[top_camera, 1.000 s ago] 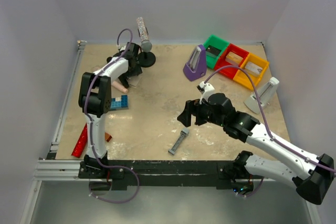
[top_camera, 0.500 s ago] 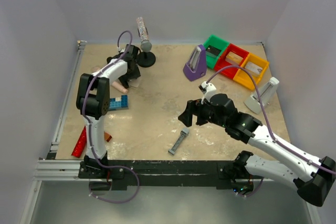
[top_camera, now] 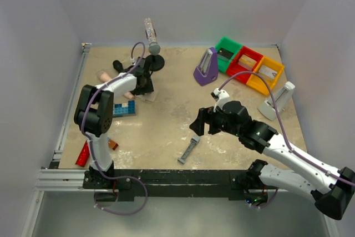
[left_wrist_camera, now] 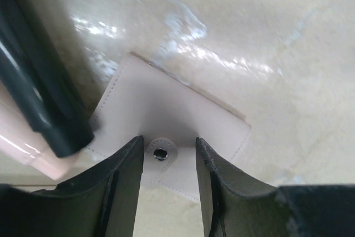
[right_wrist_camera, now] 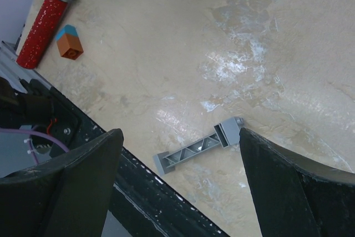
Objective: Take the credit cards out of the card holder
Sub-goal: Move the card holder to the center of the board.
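Straddling the card holder (left_wrist_camera: pixel 166 131) near the black stand (top_camera: pixel 155 62), my left gripper (left_wrist_camera: pixel 168 178) is closing, fingers apart; no cards out yet.

Overhead rear view, wrist views close, facing tabletop (top_camera: pixel 166 120)

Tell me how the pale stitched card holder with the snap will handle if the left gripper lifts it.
The pale stitched card holder looks thin and soft, so probably floppy and light. Lying flat, it shouldn't roll. The left gripper straddles its snap tab.
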Controlling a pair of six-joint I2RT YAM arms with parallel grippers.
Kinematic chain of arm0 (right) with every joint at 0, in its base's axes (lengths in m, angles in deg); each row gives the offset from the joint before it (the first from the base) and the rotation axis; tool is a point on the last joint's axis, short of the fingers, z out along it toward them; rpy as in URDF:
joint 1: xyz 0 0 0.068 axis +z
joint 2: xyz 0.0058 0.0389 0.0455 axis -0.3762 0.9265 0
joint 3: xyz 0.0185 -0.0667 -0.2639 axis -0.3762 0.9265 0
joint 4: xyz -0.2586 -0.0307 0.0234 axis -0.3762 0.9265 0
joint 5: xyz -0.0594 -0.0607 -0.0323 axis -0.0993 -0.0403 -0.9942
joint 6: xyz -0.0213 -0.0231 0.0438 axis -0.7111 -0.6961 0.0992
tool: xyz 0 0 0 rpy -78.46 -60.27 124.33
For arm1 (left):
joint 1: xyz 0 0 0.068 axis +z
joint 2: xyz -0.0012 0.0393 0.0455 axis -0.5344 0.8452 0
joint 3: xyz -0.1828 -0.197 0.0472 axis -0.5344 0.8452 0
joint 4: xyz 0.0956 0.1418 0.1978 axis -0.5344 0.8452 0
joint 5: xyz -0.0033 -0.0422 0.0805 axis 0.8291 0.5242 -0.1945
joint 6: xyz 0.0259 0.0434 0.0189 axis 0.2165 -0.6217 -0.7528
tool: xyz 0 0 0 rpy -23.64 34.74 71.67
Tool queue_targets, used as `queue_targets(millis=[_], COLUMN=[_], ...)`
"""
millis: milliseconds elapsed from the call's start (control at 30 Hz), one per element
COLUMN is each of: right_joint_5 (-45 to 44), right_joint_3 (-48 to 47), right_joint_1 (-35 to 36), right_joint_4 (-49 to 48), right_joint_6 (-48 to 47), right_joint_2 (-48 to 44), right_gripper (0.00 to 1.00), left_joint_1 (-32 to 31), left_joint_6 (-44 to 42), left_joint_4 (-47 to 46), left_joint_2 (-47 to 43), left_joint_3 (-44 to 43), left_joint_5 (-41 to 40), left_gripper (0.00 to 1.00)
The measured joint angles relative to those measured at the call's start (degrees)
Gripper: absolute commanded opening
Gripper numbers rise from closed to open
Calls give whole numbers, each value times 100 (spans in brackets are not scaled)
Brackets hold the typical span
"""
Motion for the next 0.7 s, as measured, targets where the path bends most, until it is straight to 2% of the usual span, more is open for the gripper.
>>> queue_targets(millis=[167,433,600,700], right_joint_5=[-57,-280,-297,-289], right_joint_3=[125,173,166,166], right_joint_1=[0,0,0,0], right_joint_4=[24,92,164,208], right_joint_6=[0,-96,-122,-109], right_joint_2=[4,39,195,216], right_gripper=[90,90,90,90], left_joint_1=[-262,-404,-402,-374], left_joint_6=[50,295,352,348], left_joint_4=[-328,-426,-457,-442], left_joint_2=[-374,-1241,-1939,-1910], left_joint_3=[546,1182,1318,1281], left_joint_5=[369,675,584,431], left_gripper=[49,62,61,59])
